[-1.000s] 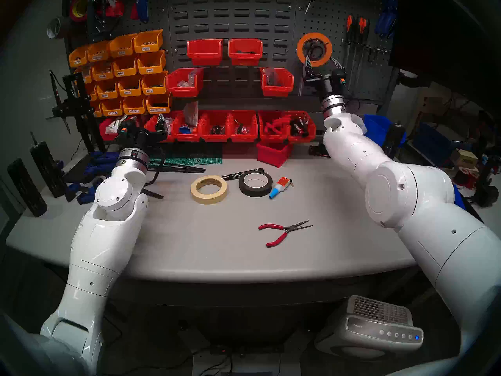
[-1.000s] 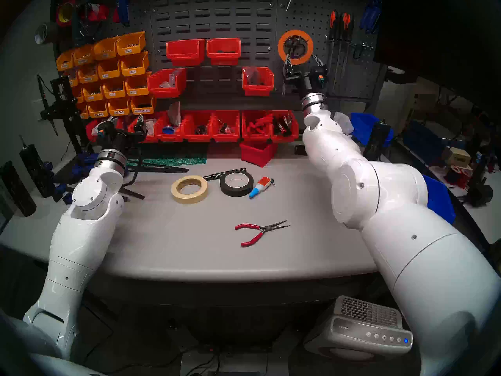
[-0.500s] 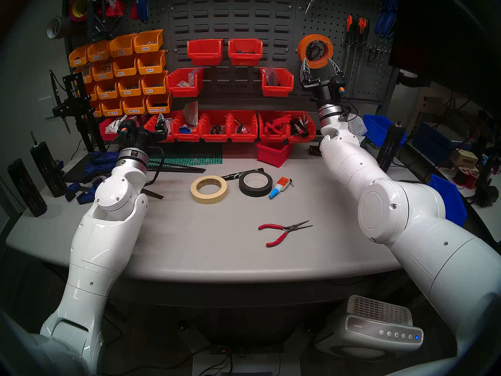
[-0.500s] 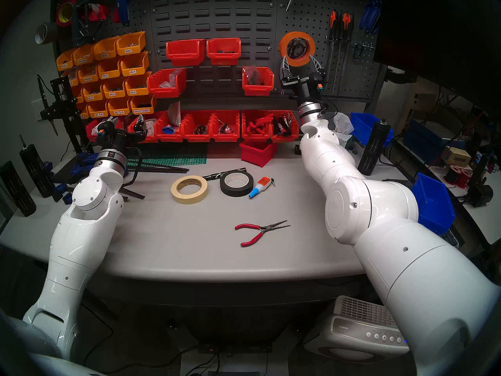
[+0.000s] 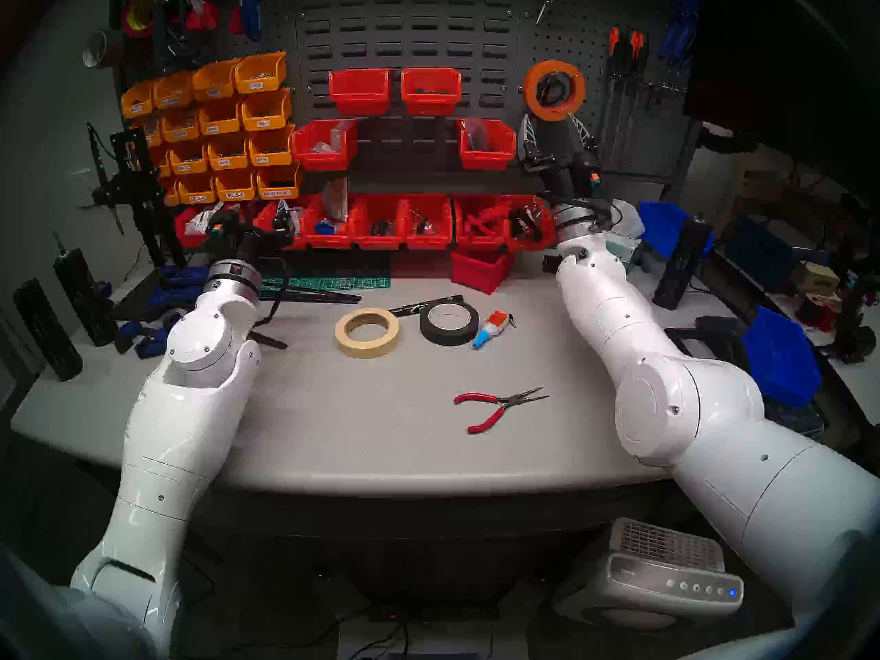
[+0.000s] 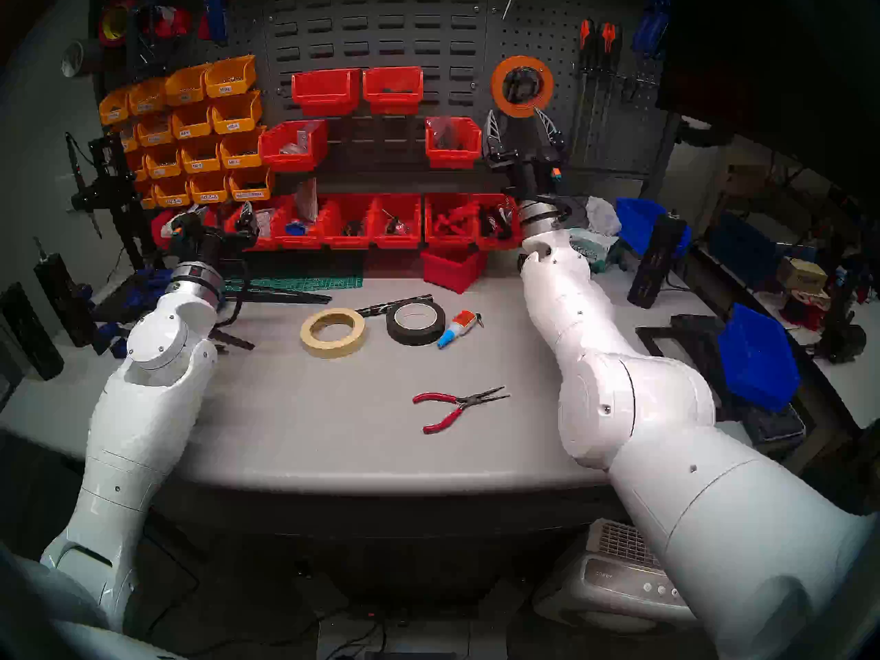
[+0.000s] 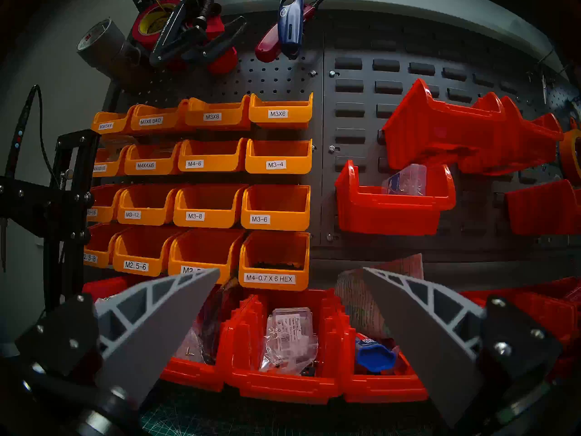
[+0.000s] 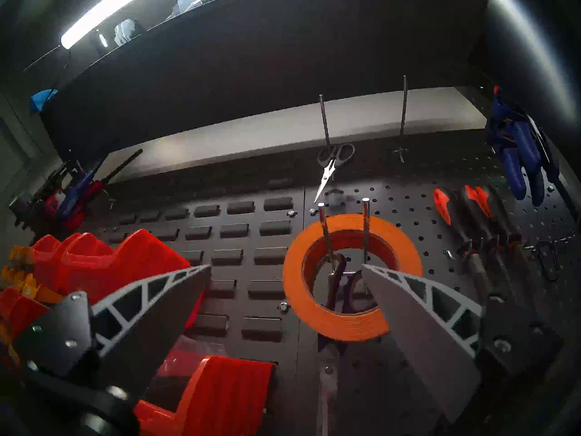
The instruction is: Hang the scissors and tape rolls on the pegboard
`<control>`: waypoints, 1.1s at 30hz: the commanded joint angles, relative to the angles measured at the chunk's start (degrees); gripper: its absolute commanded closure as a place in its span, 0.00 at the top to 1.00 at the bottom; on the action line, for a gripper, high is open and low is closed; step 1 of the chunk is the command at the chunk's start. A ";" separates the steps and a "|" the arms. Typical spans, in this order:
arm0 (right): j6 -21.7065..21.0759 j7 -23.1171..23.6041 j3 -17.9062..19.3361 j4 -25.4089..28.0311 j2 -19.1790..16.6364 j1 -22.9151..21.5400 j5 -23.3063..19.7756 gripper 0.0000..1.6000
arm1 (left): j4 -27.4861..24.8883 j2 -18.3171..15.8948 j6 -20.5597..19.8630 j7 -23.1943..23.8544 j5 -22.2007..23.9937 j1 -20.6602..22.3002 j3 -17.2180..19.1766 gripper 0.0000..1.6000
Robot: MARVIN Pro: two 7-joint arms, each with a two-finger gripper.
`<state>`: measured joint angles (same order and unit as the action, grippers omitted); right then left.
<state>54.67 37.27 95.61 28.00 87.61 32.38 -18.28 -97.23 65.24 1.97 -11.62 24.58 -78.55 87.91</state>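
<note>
Hanging done for orange roll point(image 8: 317, 319) on pegboard point(image 8: 418, 205) pegs; cream roll point(image 5: 367, 333) and black roll point(image 5: 449, 324) lie on tabletop point(image 5: 333, 421); scissors unclear. Right gripper point(image 8: 286, 270) wide open and empty, left gripper point(image 7: 290, 273) too.

Matt, seemingly metal pegboard point(image 8: 408, 205)

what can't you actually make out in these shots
- Purple-handled scissors: right wrist view, mostly hidden behind the orange tape roll hanging on the pegboard hooks.
- Yellow bin labels: head views, too blurred to read.
- Marker: head views, partly hidden by the black tape roll.
</note>
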 commanded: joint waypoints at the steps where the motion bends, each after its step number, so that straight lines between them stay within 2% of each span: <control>1: 0.33 2.69 -0.41 6.45 0.92 4.25 -0.91 1.00 | -1.61 -0.16 0.66 0.09 -0.03 1.88 0.48 1.00; 4: 0.33 3.55 -0.47 7.96 1.01 6.14 -1.44 1.00 | -1.60 -0.16 0.65 0.09 -0.03 1.87 0.47 1.00; 5: 0.33 4.15 -0.58 10.69 1.22 7.94 -1.76 1.00 | -1.59 -0.16 0.64 0.09 -0.03 1.87 0.47 1.00; 7: 0.33 4.60 -0.65 9.37 1.26 7.59 -2.00 1.00 | -1.59 -0.16 0.64 0.08 -0.03 1.87 0.47 1.00; 8: 0.33 4.85 -0.80 12.01 1.43 9.00 -2.06 1.00 | -1.58 -0.16 0.63 0.08 -0.03 1.86 0.47 1.00; 10: 0.33 5.55 -0.95 11.73 1.66 9.26 -2.42 1.00 | -1.57 -0.17 0.62 0.08 -0.03 1.85 0.46 1.00; 16: 0.33 7.41 -1.51 16.36 1.94 12.58 -3.17 1.00 | -1.56 -0.17 0.61 0.08 -0.03 1.84 0.46 1.00; 18: 0.33 7.89 -1.57 16.29 1.96 12.83 -3.53 1.00 | -1.57 -0.17 0.61 0.08 -0.03 1.85 0.47 1.00; 20: 0.33 8.34 -1.59 18.81 1.94 14.11 -3.88 1.00 | -1.58 -0.17 0.62 0.09 -0.03 1.86 0.47 1.00; 33: 0.33 10.96 -1.64 26.61 2.15 17.34 -6.05 1.00 | -1.60 -0.17 0.62 0.08 -0.03 1.87 0.47 1.00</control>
<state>54.85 47.56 93.84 48.63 89.44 49.55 -23.13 -97.19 65.22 1.91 -11.62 24.58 -78.58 87.89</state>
